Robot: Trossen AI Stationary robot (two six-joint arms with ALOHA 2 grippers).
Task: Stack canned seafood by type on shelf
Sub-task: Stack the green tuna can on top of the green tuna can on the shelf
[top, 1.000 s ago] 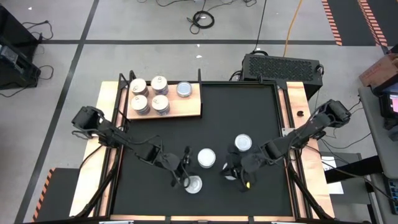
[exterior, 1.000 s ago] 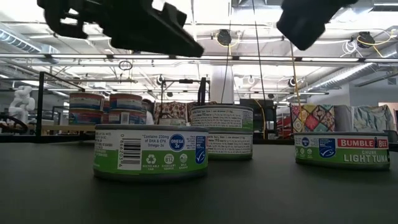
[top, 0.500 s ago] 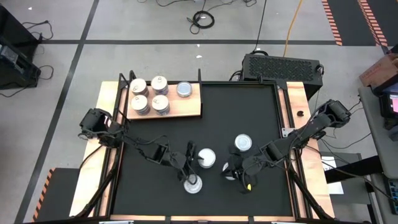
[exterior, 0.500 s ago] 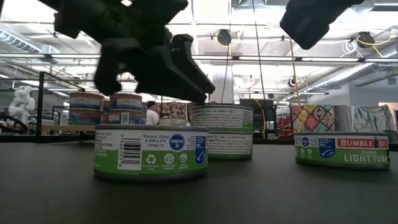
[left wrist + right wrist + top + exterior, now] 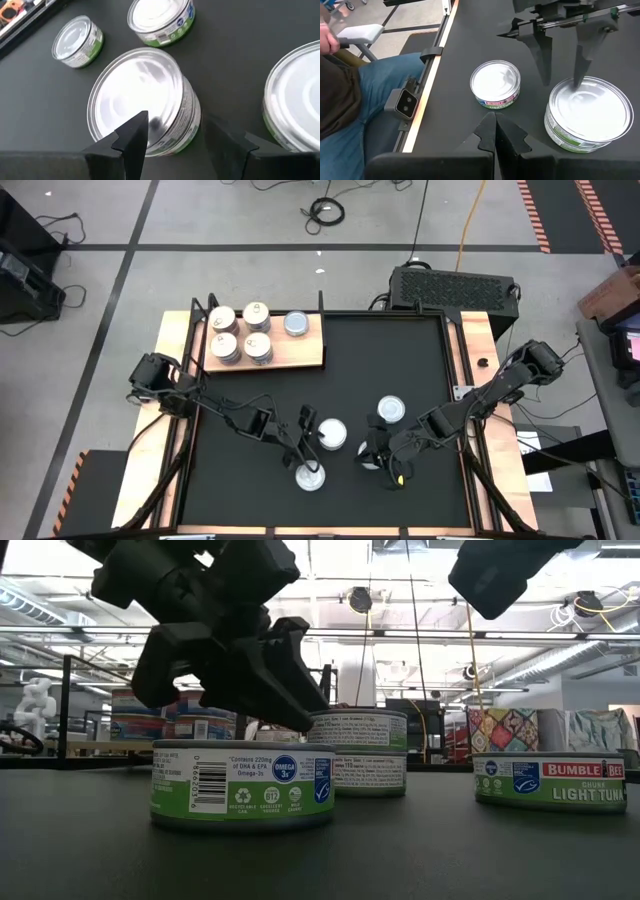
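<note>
A stack of two tins (image 5: 142,102) stands in the middle of the black mat (image 5: 400,360). My left gripper (image 5: 177,125) is open over it: one finger (image 5: 132,135) hangs above the silvery top, the other (image 5: 225,140) beside the stack's side; I see no touch. A single tin (image 5: 311,476) sits near the front edge. Another (image 5: 391,411) stands toward the right. My right gripper (image 5: 495,122) hovers shut, high above a Bumble Bee tin (image 5: 550,780). On the wooden shelf (image 5: 300,358) at the far left stand several tins (image 5: 240,332).
Raised wooden rails border the mat on the left and right (image 5: 470,360). A black box (image 5: 455,285) sits beyond the far edge. A person's jeans-clad leg (image 5: 375,95) shows beside the table. Bare mat lies between the shelf and the loose tins.
My left gripper has come down and swung from beside the near single tin toward the two-tin stack, tipping its fingers lower. No tin has moved.
</note>
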